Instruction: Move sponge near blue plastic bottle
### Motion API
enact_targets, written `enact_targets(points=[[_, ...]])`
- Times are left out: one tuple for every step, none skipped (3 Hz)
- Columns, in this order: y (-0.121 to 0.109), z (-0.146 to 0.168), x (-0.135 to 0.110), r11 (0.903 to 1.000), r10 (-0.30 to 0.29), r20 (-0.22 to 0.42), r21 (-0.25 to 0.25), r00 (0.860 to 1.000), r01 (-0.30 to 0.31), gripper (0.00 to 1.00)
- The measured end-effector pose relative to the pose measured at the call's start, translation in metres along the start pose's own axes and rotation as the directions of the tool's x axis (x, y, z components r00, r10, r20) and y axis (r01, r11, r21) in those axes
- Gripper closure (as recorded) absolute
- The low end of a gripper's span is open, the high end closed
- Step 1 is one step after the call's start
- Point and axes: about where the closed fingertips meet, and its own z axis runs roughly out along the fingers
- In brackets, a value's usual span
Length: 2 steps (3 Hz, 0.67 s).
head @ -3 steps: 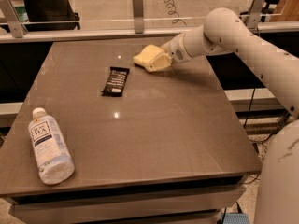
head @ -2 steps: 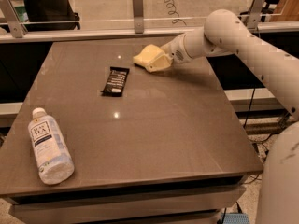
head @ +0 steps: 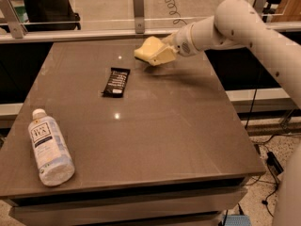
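The pale yellow sponge [head: 153,52] is held in my gripper [head: 165,51] a little above the far middle of the table; a shadow lies under it. The gripper reaches in from the right on the white arm and is shut on the sponge. The blue plastic bottle [head: 48,147], clear with a white cap and a pale label with a dark "TEA" box, lies on its side near the table's front left corner, far from the sponge.
A black snack bar wrapper [head: 116,82] lies on the brown table [head: 155,131] between sponge and bottle. A glass barrier with metal posts [head: 138,4] runs along the table's far edge. Cables lie on the floor at right.
The gripper has lifted the sponge off the table. The bottle and the wrapper have not moved.
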Motion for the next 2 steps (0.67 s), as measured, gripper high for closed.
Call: enact_targets(points=[[0.026, -0.023, -0.020, 0.9969, -0.068, 0.020, -0.039, 0.997, 0.069, 1.00], [0.070, -0.039, -0.030, 0.9825, -0.143, 0.019, -0.118, 0.990, 0.144, 1.00]])
